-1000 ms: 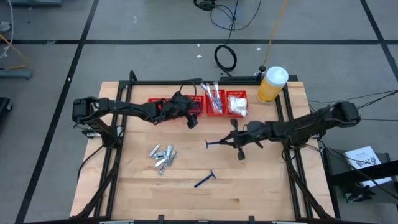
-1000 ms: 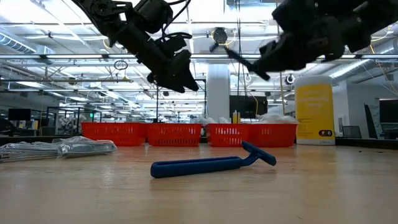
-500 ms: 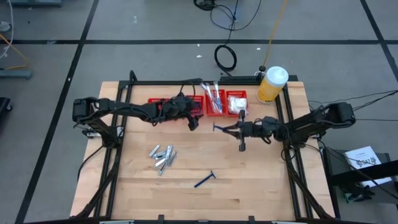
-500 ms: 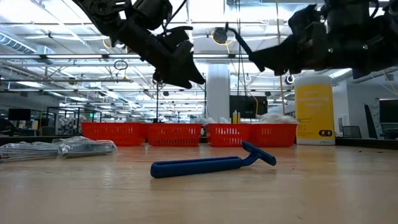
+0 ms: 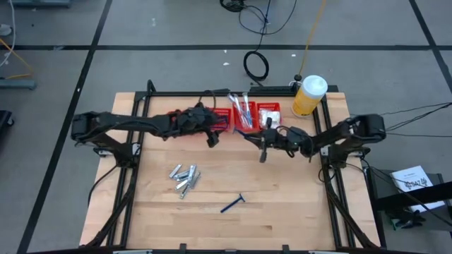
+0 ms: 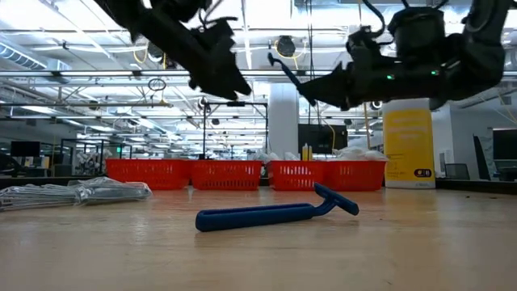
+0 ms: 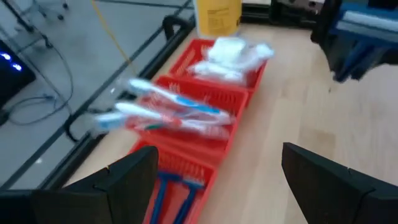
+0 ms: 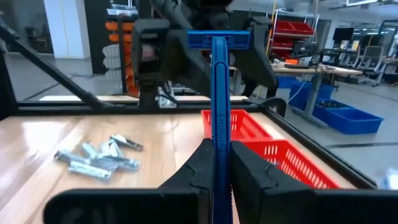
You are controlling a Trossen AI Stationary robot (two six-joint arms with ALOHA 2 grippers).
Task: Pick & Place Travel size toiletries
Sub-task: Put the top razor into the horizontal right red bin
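Note:
My right gripper [image 5: 262,145] is shut on a dark-blue razor [image 5: 248,136], held above the table just in front of the red baskets [image 5: 256,124]. My left gripper [image 5: 212,138] stands open and empty over the baskets' left end. A second blue razor [image 5: 232,204] lies flat on the wood near the front, and several silvery tubes [image 5: 185,178] lie in a heap to its left. The baskets hold white-teal sticks [image 7: 180,112], white packets [image 7: 233,53] and blue razors [image 7: 174,190]. My right gripper pinches the razor's handle [image 8: 220,140] between its two fingers [image 8: 202,163]. The fingers come about level from the table's right and lie along the handle. The head [image 8: 217,38] sticks out well ahead of the fingertips. The razor is lifted clear of the table.
A big yellow bottle with a white cap [image 5: 308,95] stands at the far right corner, beside the baskets. A black frame rail [image 5: 212,92] runs along the table's far edge. Open wood [image 5: 282,197] lies between the loose razor and the right side.
My right gripper has carried the razor toward the far edge and the baskets, a little leftward, and tipped so that the razor's head points more up and away. My left gripper has risen slightly and drawn back leftward, staying open.

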